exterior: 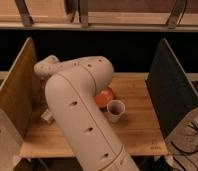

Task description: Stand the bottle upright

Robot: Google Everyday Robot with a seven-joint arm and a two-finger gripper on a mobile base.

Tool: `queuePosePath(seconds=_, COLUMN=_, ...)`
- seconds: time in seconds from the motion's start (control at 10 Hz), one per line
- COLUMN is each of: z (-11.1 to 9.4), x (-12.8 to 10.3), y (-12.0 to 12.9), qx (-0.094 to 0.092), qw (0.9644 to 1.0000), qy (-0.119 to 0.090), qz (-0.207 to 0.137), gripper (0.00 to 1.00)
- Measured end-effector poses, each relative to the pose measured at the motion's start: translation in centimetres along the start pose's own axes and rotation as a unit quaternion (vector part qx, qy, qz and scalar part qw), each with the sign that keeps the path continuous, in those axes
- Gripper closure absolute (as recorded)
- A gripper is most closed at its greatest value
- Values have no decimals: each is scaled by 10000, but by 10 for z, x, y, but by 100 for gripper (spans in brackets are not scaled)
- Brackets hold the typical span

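Observation:
The bottle (47, 116) is a small whitish oblong with darker markings. It lies on its side on the wooden table (137, 125) at the left, close to the left side panel, partly hidden by my arm. My big pale arm (79, 115) rises from the bottom and bends left to the wrist (46, 66). The gripper is beyond the wrist, above the bottle's side of the table, and my own arm hides it.
A pale round-rimmed cup (115, 110) stands upright mid-table with an orange round object (105, 96) just behind it. A tall wooden panel (14, 97) walls the left side and a dark panel (173, 90) the right. Shelving runs across the back.

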Motion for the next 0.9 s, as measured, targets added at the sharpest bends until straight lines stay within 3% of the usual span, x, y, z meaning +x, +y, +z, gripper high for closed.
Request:
queuePosePath(seconds=0.7, z=48, x=-11, y=-7, qx=-142, qw=9979, qy=261, qz=574, gripper=20)
queuePosePath(seconds=0.9, z=52, x=-13, y=-7, qx=-157, qw=9977, qy=259, qz=604, gripper=27)
